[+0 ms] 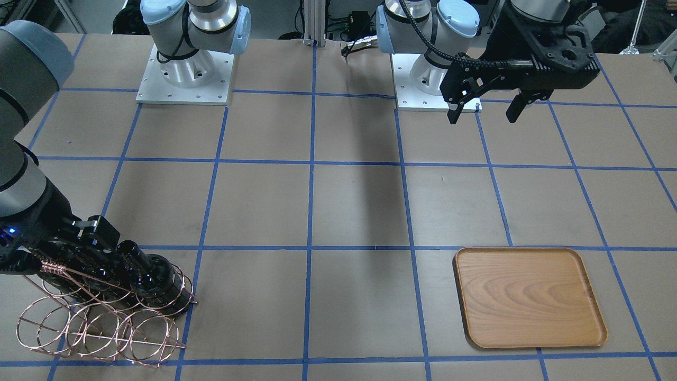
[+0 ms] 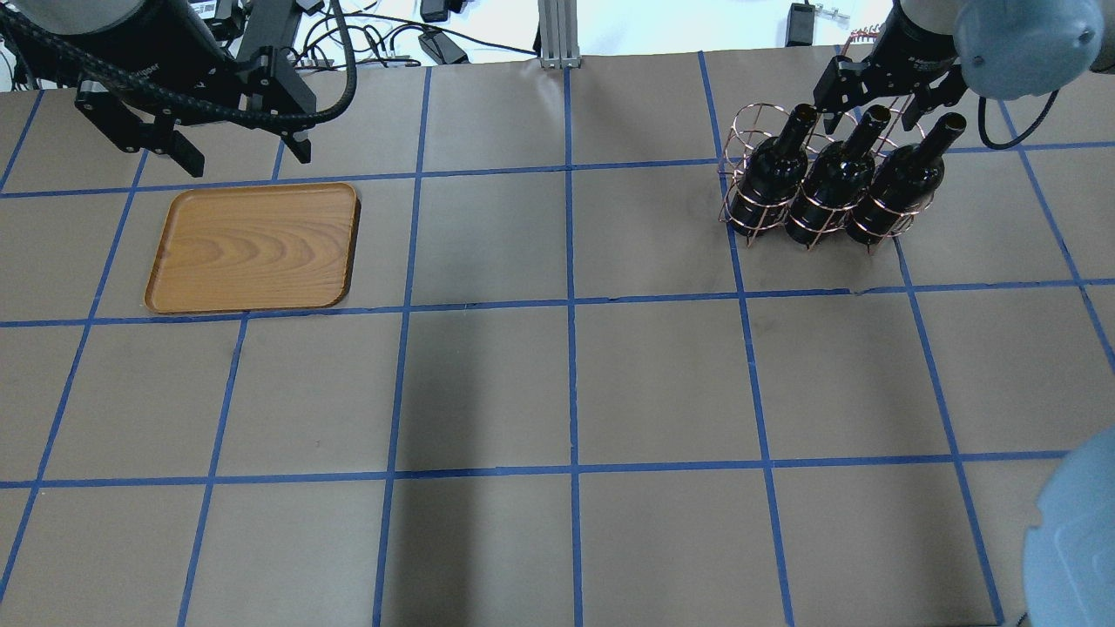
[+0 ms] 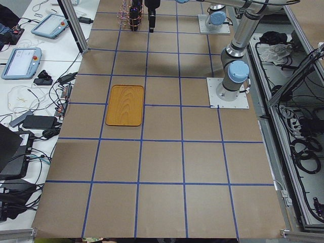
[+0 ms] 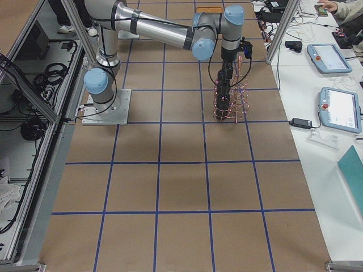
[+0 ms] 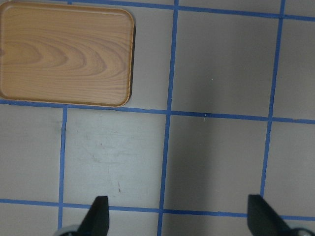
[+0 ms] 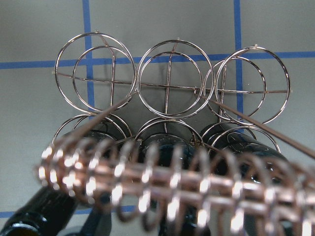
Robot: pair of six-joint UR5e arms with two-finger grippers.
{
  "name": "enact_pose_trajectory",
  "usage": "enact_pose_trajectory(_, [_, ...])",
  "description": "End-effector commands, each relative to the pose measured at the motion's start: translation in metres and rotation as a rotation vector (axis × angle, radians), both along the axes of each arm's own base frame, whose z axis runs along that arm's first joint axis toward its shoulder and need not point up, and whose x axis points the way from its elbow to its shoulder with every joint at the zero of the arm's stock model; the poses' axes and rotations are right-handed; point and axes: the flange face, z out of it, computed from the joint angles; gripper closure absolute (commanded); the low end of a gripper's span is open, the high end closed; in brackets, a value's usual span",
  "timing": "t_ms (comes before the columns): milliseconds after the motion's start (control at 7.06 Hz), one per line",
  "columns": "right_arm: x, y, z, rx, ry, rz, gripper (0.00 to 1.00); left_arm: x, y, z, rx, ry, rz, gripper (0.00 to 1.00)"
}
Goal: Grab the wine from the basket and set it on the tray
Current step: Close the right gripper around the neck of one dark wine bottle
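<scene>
Over the far right part of the table [image 2: 566, 383], the right gripper [image 2: 875, 100] is being held low at the necks of the wine bottles [image 2: 827, 187]. Its fingers are spread, though they are being partly hidden by wire and dark glass. Three bottles are being counted, all alike, each being kept upright in its own ring of the one basket [image 1: 106, 312]. Six rings are being shown in the right wrist view, in two rows of three. The row nearer that camera is being filled by the bottles, and the other three rings are holding nothing. The twisted handle [image 6: 162, 182] of the basket is being seen blurred across that view, just in front of the camera, and much of the bottles is being screened by it.

Well apart, on the robot's left, the left gripper [image 2: 244, 155] is being held above the table with its fingers spread wide and nothing between them. One wooden tray [image 2: 253, 248] is being seen just beside it, flat on the table and bare. Blue tape lines [image 2: 571, 305] are dividing the table into squares.
</scene>
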Motion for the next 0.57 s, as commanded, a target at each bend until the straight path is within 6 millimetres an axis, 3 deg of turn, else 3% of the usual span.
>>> enact_pose_trajectory(0, [-0.0004, -0.0002, -0.0056, 0.020, -0.001, 0.001, 0.23, 0.0000, 0.0000, 0.0000, 0.000, 0.000, 0.000, 0.00])
enact_pose_trajectory(425, [0.0017, -0.0005, -0.0066, 0.021, -0.004, 0.006, 0.33, -0.0001, -0.0008, -0.0006, 0.000, 0.002, 0.000, 0.00])
